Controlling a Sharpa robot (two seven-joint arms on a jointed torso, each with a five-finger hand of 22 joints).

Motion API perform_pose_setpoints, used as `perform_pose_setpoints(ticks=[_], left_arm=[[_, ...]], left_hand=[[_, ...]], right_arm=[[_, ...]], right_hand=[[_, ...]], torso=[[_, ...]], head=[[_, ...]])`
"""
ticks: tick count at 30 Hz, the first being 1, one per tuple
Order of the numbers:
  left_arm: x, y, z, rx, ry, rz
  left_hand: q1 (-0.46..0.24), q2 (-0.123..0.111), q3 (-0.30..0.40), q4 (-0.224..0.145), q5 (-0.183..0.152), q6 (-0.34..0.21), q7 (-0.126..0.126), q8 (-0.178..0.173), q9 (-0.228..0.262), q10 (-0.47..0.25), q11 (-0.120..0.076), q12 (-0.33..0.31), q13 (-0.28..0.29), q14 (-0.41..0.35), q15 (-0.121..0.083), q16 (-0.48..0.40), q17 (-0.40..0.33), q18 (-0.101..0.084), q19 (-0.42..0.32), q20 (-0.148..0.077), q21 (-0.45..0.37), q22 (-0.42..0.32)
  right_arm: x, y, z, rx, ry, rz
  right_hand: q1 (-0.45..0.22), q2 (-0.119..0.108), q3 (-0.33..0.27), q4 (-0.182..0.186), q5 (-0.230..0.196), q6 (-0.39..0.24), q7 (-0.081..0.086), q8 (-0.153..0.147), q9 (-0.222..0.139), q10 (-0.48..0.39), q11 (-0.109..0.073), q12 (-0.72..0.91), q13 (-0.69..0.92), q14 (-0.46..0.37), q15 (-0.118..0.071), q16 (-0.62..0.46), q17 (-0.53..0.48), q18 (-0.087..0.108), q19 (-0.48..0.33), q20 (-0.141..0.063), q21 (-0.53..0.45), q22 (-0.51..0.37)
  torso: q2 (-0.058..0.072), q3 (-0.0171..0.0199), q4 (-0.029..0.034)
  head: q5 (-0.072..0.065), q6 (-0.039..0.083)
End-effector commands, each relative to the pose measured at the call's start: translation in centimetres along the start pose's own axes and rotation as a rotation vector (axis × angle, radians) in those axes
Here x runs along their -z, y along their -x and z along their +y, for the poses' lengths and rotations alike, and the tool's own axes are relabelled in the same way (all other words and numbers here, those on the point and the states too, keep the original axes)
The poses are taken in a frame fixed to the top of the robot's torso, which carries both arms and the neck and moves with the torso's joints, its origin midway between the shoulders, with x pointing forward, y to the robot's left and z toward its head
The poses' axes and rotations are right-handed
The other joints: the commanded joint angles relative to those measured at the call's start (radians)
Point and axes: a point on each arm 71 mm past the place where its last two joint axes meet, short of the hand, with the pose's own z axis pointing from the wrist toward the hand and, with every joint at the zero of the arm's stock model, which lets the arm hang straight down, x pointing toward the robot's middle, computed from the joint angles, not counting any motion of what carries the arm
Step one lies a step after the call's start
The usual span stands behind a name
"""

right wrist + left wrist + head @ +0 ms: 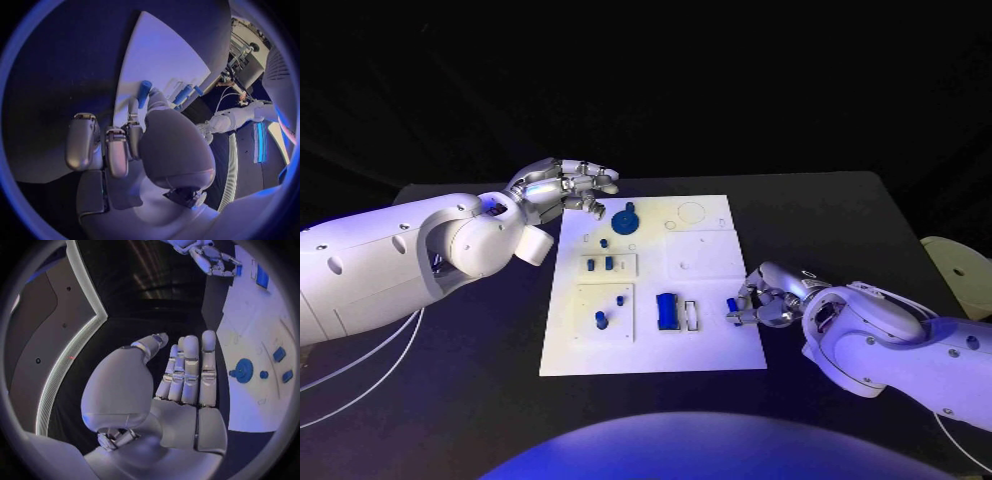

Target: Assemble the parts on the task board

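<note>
Black table [473,400] surface lies nearest, dark and bare around the white task board [711,345], which sits in the middle with its long sides running away from the robot. Beyond the table's far edge the room is dark. Open tabletop runs along both long sides of the board, wider on the left. On the board, a blue round part [626,219] lies toward the far end, two small blue parts [599,264] stand in a square recess, two small blue pegs stand in the near-left panel, and a blue rectangular block [668,311] lies in the near middle beside a white frame. At the board's right edge the right hand [759,300] pinches a small blue cylinder part [731,305] between thumb and a finger, well above the board; the right wrist view shows the blue tip [144,92] rising past the fingers. The left hand [570,187] hovers by the board's far-left corner, near the round part, holding nothing; the left wrist view shows its fingers [187,370] straight and close together.
</note>
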Motion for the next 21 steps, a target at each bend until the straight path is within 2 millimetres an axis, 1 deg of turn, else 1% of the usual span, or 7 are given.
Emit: perform_pose_setpoints(ticks=[1, 6, 9, 13, 15, 18, 21], left_arm=[[0.0, -0.2, -0.1, 0.01, -0.008, 0.011], [0.1, -0.1, -0.1, 0.009, -0.011, 0.008], [0.1, -0.1, -0.1, 0.009, -0.011, 0.006], [0.1, -0.1, -0.1, 0.009, -0.011, 0.005], [0.1, -0.1, -0.1, 0.009, -0.011, 0.005], [0.1, -0.1, -0.1, 0.009, -0.011, 0.005], [0.1, -0.1, -0.1, 0.009, -0.011, 0.005]], left_hand=[[0.0, 0.007, 0.0, -0.004, 0.005, -0.006, 0.001, 0.007, 0.001, -0.01, 0.0, 0.005, 0.001, -0.008, 0.002, -0.002, -0.001, 0.018, 0.007, -0.001, -0.003, -0.001], [-0.001, 0.008, 0.0, -0.004, 0.005, -0.006, 0.001, 0.007, 0.001, -0.01, 0.0, 0.005, 0.001, -0.008, 0.002, -0.002, -0.001, 0.018, 0.007, -0.001, -0.004, -0.001], [-0.001, 0.009, 0.001, -0.004, 0.005, -0.007, 0.001, 0.007, 0.001, -0.01, 0.0, 0.006, 0.001, -0.008, 0.002, -0.002, -0.001, 0.018, 0.007, -0.001, -0.004, -0.001], [0.0, 0.009, 0.001, -0.004, 0.006, -0.007, 0.001, 0.007, 0.001, -0.01, -0.001, 0.006, 0.001, -0.008, 0.002, -0.002, -0.001, 0.018, 0.007, -0.001, -0.004, -0.001], [0.0, 0.01, 0.002, -0.004, 0.006, -0.008, 0.0, 0.008, 0.001, -0.011, -0.001, 0.006, 0.001, -0.008, 0.002, -0.002, -0.001, 0.018, 0.007, -0.001, -0.004, -0.001], [0.0, 0.01, 0.002, -0.004, 0.006, -0.008, 0.0, 0.008, 0.001, -0.011, -0.001, 0.006, 0.001, -0.008, 0.002, -0.002, -0.001, 0.018, 0.007, -0.001, -0.004, -0.001], [0.001, 0.011, 0.003, -0.004, 0.007, -0.008, 0.0, 0.008, 0.001, -0.011, -0.001, 0.006, 0.001, -0.008, 0.002, -0.002, -0.002, 0.018, 0.008, -0.001, -0.004, -0.001]], right_arm=[[-0.3, -0.6, -0.2, 0.07, 0.001, 0.024], [-0.5, -0.8, -0.4, 0.103, 0.002, 0.031], [-0.5, -0.8, -0.3, 0.116, 0.006, 0.031], [-0.3, -0.9, 0.0, 0.113, 0.014, 0.025], [-0.2, -0.8, 0.2, 0.102, 0.017, 0.021], [0.1, -0.8, 0.5, 0.083, 0.022, 0.014], [0.4, -0.8, 1.0, 0.064, 0.033, 0.008]], right_hand=[[0.051, 0.02, 0.006, -0.006, 0.006, 0.002, -0.003, -0.011, -0.006, 0.014, -0.008, -0.006, 0.097, 0.092, -0.003, -0.007, 0.196, 0.005, 0.005, 0.003, -0.002, 0.173], [0.124, 0.039, 0.028, -0.012, 0.0, 0.015, -0.01, -0.014, -0.01, 0.016, -0.014, -0.001, 0.099, 0.093, -0.008, -0.005, 0.201, 0.004, 0.008, -0.002, 0.004, 0.175], [0.239, 0.061, 0.132, -0.023, -0.18, 0.03, -0.016, -0.023, -0.021, 0.015, -0.021, 0.001, 0.101, 0.094, -0.016, -0.004, 0.207, 0.003, 0.009, -0.01, 0.006, 0.176], [0.249, 0.011, 0.263, 0.001, -0.195, 0.042, -0.015, -0.031, -0.028, 0.015, -0.022, 0.001, 0.102, 0.094, -0.013, -0.003, 0.209, 0.003, 0.01, -0.011, 0.007, 0.177], [0.172, -0.063, 0.429, -0.003, -0.155, 0.046, -0.015, -0.031, -0.022, 0.018, -0.025, 0.003, 0.101, 0.095, -0.013, -0.003, 0.211, 0.003, 0.011, -0.01, 0.008, 0.178], [0.095, -0.118, 0.586, -0.011, -0.133, 0.045, -0.017, -0.02, -0.005, 0.022, -0.026, 0.006, 0.102, 0.095, -0.011, -0.002, 0.213, 0.003, 0.013, -0.012, 0.012, 0.179], [0.037, -0.156, 0.674, -0.025, -0.117, 0.037, -0.017, -0.013, 0.01, 0.024, -0.022, 0.007, 0.103, 0.096, -0.015, -0.002, 0.216, 0.001, 0.015, -0.01, 0.016, 0.18]], torso=[[-0.001, 0.0006, 0.0003], [-0.002, -0.0001, -0.0011], [-0.002, 0.0, -0.0017], [-0.003, 0.0002, -0.0022], [-0.004, -0.0003, -0.0019], [-0.004, -0.001, -0.0013], [-0.004, -0.0017, -0.0006]], head=[[0.004, 0.0], [0.005, 0.0], [0.006, 0.0], [0.006, 0.0], [0.006, 0.0], [0.006, 0.0], [0.005, 0.0]])
